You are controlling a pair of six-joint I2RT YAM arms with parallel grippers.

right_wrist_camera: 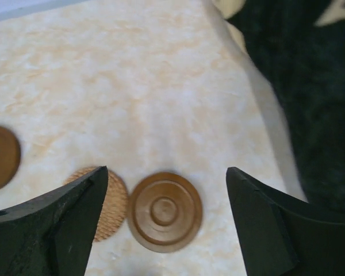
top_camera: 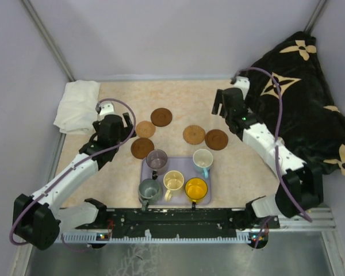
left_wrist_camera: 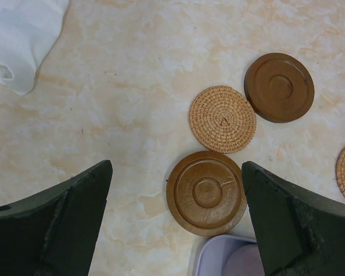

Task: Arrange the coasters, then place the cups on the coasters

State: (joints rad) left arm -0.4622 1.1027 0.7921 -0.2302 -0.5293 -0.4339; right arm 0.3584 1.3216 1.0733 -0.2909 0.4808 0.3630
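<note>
Beige marbled table (top_camera: 109,184). Nearest, tray (top_camera: 183,165) carries all 5 cups: grey-green cup (top_camera: 149,190), cream cup (top_camera: 173,181), yellow cup (top_camera: 196,188) in front; purple cup (top_camera: 157,160), white cup (top_camera: 203,160) behind. Beyond, 5 coasters on the table, 3 brown and 2 woven: left brown coaster (top_camera: 142,148), left woven coaster (top_camera: 145,129), far brown coaster (top_camera: 161,117), right woven coaster (top_camera: 194,135), right brown coaster (top_camera: 216,139). Left gripper (left_wrist_camera: 176,172) spread wide by left brown coaster; right gripper (right_wrist_camera: 167,171) spread wide by right brown coaster. White cloth (top_camera: 77,106) far left, black blanket (top_camera: 299,109) far right.

1. Looks like a robotics lab cell, boxed in by plain pale grey wall panels (top_camera: 178,34) and slim metal corner poles (top_camera: 48,37).
2. Carries two white-and-black robot arms (top_camera: 69,175) on a black metal base rail (top_camera: 178,219).
</note>
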